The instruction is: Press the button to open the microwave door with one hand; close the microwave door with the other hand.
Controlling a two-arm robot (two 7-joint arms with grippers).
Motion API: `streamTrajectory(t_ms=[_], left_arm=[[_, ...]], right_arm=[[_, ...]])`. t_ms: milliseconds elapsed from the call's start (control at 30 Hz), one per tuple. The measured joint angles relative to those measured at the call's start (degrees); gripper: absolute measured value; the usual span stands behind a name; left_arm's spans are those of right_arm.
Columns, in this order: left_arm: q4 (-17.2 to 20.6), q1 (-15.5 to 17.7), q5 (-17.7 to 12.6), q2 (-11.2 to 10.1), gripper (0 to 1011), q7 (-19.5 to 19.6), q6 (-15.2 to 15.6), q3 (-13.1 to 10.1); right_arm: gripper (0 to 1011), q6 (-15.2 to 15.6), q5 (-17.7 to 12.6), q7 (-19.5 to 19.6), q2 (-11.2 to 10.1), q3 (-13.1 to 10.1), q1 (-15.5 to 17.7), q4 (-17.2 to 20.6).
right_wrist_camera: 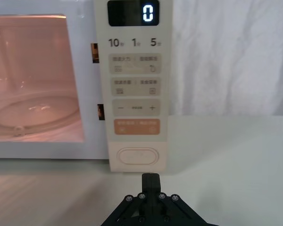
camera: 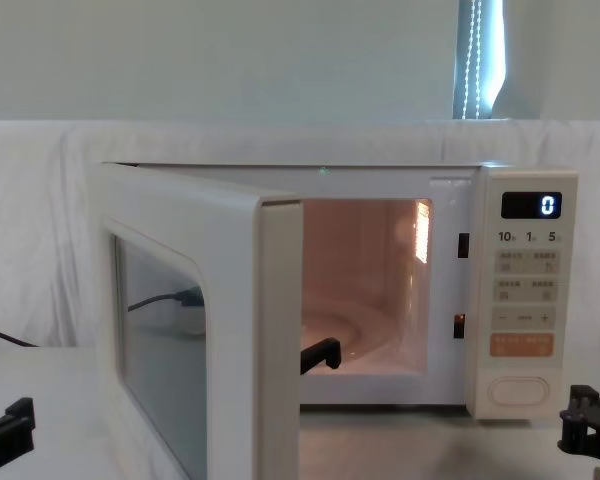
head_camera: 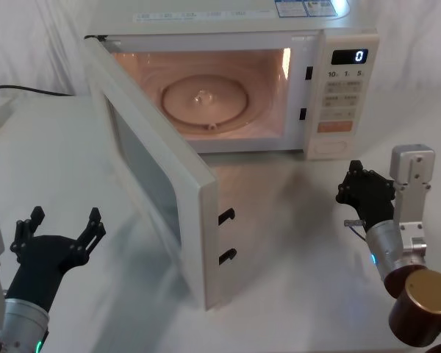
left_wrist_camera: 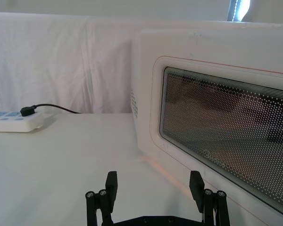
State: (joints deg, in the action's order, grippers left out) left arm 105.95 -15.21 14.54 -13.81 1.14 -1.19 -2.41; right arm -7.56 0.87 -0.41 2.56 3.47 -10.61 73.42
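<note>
Closing comes next. Nearest, left gripper [head_camera: 59, 234] with fingers wide apart, holding nothing, just outside the microwave door [head_camera: 158, 191], swung wide open. Best to push flat and slow. Right gripper [head_camera: 361, 190] pinched together, empty, before the button [right_wrist_camera: 138, 156].

The microwave [head_camera: 279, 81] stands on the table [head_camera: 294, 250] ahead of me. The microwave door [head_camera: 158, 176] swings out toward me on my left side, leaving the turntable [head_camera: 203, 103] inside in view. The button [right_wrist_camera: 139, 156] sits lowest on the control panel [head_camera: 343, 95], at the microwave's right end. My right gripper [head_camera: 361, 187] is in front of that panel, near it but apart. My left gripper [head_camera: 56, 234] is left of the door, apart from it. A power strip [left_wrist_camera: 14, 121] lies far left on the table.
</note>
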Motion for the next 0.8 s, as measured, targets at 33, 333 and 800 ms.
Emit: streamTrajectory(t_ms=[33,333,800], left_arm=[[0.0,0.0,0.0,0.0,1001,0.0,0.0,0.0],[0.0,0.0,0.0,0.0,1001,0.0,0.0,0.0],[0.0,0.0,0.0,0.0,1001,0.0,0.0,0.0]], right_arm=[[0,-0.5,0.0,0.1,0.0,-0.2,0.2,0.0],[0,-2.6,0.1,0.8,0.3,-1.1,0.6,-0.8],[0,-3.5,0.6,0.8,0.3,-1.3,0.7,-1.1]])
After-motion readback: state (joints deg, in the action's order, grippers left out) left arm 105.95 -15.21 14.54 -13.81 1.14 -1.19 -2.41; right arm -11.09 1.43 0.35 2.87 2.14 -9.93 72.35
